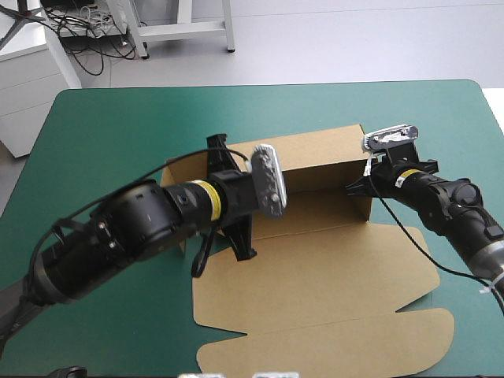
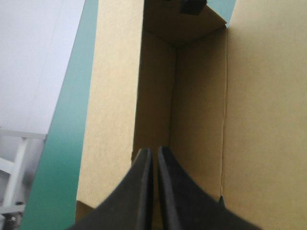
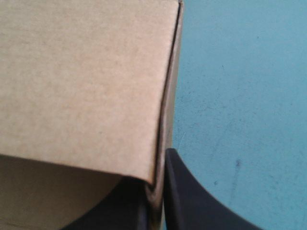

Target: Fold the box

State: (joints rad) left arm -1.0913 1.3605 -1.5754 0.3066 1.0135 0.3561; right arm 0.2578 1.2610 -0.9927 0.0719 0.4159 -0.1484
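so the brown board box (image 1: 315, 260) sits about mid way across the teal-green table (image 1: 118, 118), a bit toward the right, and it's half built: the long far wall is standing, the short wall at the right end is standing too, and they meet in a square corner at the far right. the tray floor runs along in front of the far wall. the big lid panel lies flat on the table on the near side, with its rounded tuck flaps reaching down toward the near edge. the board is plain brown on every face i can see

left hand (image 2: 153, 158): it's at the left end of the tray, pointing along the length of it toward the right end wall. the two black fingers are all but closed, just a thin slit between them, and they're holding nothing, in the air above the box. the inside of the far wall and the floor crease run straight away ahead of the fingers, with the flat lid off to one side and a strip of table past the far wall on the other

right hand (image 3: 156, 191): it's at the far right corner of the box. the fingers are nearly closed with the corner edge of the right end wall clamped between them, one finger inside the tray, the other outside over bare table
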